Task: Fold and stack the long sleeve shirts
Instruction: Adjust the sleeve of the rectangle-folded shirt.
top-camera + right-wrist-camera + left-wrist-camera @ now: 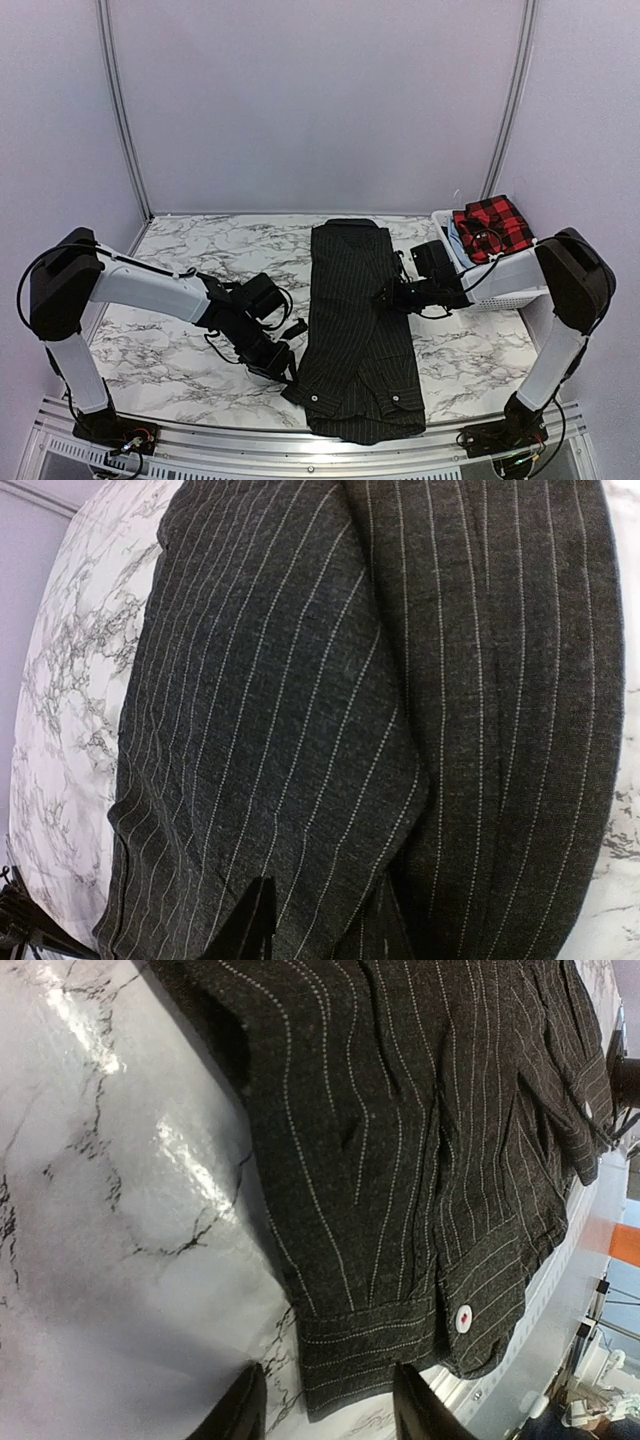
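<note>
Nearest, at the 7 o'clock corner of the black pinstriped collared cloth shirt (355,320), the left end effector (285,362) sits low over the white marble-patterned surface (170,350). The left wrist view shows its jaws. They are partly apart, one on each side of the hem of a buttoned cuff (400,1330), and not pressed together on it.

The shirt lies flat mid-surface, folded into a long strip running from 6 to 12 o'clock, with both cuffs at the near end and a few soft creases.

At its 3 o'clock edge is the right end effector (385,296). Its wrist view shows one finger (250,920) over the stripes. The other is faint against the dark fabric, but the jaws are partly open.

Farther off, at 2 o'clock, the red-and-black checked shirt (492,228) lies bunched in a white plastic lattice basket (510,297).
</note>
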### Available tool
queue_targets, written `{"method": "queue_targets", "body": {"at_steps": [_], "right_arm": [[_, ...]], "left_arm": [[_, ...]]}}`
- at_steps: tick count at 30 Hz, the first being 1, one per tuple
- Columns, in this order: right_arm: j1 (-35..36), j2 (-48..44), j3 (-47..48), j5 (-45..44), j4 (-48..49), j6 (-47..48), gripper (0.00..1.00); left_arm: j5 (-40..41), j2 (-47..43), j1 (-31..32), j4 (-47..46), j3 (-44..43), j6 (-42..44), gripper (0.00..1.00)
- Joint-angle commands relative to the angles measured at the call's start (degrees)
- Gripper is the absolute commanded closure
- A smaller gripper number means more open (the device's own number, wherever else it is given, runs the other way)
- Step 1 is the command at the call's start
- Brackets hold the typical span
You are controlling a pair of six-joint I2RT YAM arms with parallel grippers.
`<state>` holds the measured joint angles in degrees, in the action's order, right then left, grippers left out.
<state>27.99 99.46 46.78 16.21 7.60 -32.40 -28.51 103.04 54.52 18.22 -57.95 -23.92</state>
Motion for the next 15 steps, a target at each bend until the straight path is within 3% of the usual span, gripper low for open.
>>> {"method": "queue_targets", "body": {"at_steps": [1,9,15], "right_arm": [[-0.3,-0.1,1.8,0.4,2.0,-0.4,0.75],[-0.3,-1.0,2.8,-0.3,1.1,0.1,1.0],[-0.3,-2.0,5.1,-2.3,-1.7,1.7,1.0]], "left_arm": [[-1.9,1.6,0.8,2.3,-1.2,0.1,0.63],[-5.6,0.1,1.5,2.3,-3.8,-1.9,0.93],[-7.4,-1.8,1.7,2.3,-5.5,-3.3,0.99]]}}
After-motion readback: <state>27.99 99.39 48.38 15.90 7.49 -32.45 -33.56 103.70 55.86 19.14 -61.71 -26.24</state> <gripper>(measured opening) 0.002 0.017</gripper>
